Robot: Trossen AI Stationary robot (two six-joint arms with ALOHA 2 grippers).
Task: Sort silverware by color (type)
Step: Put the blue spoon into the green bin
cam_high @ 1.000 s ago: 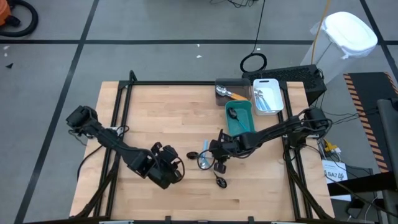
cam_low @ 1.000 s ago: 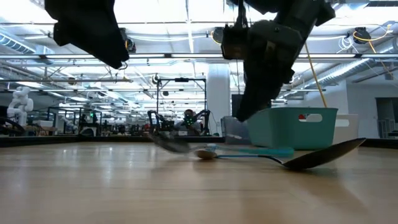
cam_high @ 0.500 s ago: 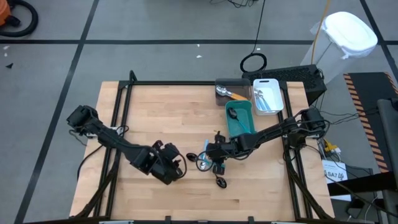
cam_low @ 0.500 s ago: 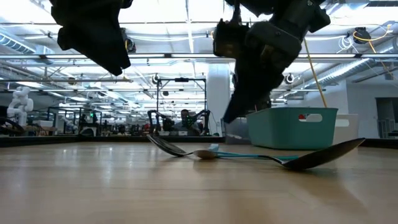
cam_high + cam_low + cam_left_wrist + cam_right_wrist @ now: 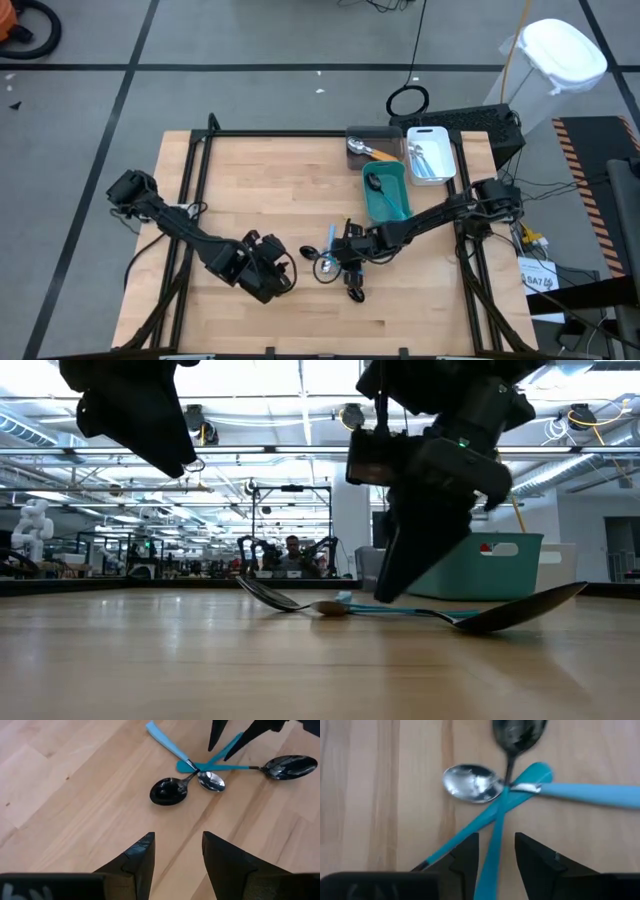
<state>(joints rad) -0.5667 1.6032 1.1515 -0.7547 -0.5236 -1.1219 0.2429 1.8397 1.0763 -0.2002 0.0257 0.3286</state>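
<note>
Hovering left of the crossed silverware [image 5: 200, 767], the left gripper [image 5: 177, 852] holds nothing, its fingers [image 5: 142, 855] spread. That silverware, a light-blue-handled spoon tangled with two dark teal-handled spoons, lies on the wooden table [image 5: 250, 190] just left-front of the teal bin [image 5: 386, 190]. Directly over the pile, the right gripper [image 5: 492, 852] straddles one teal handle [image 5: 492, 850], its fingers [image 5: 467, 852] parted, not pinching.

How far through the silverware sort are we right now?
Partly done. The gray bin holds an orange-handled piece, the white bin light-blue ones and the teal bin a dark spoon. Nothing is held: the right gripper stands open over the crossed spoons with a teal handle between its fingers; the left gripper waits open nearby. That small pile at mid-table remains.
</note>
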